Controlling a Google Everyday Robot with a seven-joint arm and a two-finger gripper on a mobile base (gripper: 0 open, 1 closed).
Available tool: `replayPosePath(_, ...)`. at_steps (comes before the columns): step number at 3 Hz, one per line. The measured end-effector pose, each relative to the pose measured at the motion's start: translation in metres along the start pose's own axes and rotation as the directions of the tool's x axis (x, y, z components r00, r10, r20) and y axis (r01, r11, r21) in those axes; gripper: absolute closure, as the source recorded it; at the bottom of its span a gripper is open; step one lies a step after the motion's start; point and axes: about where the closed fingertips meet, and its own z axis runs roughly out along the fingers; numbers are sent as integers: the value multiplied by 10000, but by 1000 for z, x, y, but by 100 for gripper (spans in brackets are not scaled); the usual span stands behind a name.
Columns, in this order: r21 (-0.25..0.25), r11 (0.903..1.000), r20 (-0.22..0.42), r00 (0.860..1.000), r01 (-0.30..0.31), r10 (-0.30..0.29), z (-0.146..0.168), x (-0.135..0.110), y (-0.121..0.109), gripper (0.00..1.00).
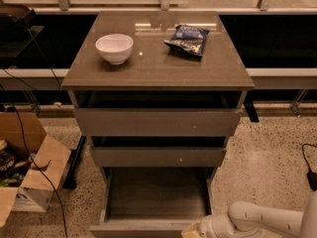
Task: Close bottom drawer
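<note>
- Gripper [192, 230]: 6 o'clock in frame, slightly right of centre, at the right end of the bottom drawer's front edge. Cut off by the frame edge, so I can't tell if it is spread or closed, or if it touches the front.
- White arm [262, 219]: comes in from 4 o'clock, lying low over the speckled floor [267, 152].
- Bottom drawer [157, 192]: lowest of three, pulled well out toward the camera. Grey wood-grain floor is exposed, nothing visible inside.
- Cardboard box [29, 182]: 8 o'clock from the cabinet, flaps open, dark items inside. A black cable [37, 165] runs over it.
- Middle drawer front [158, 156]: above the open drawer, out slightly, dark gap over it.
- Top drawer front [157, 122]: widest, also slightly out, dark gap under the cabinet top [158, 71].
- White bowl [114, 48]: upright at 10 o'clock on the top.
- Blue chip bag [187, 39]: lying flat at 1 o'clock on the top, well apart from the bowl.
</note>
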Motion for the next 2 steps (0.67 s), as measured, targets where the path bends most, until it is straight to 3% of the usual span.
replayPosePath(2, 316, 9977, 13, 9982, -598, 598, 51, 22, -38, 100)
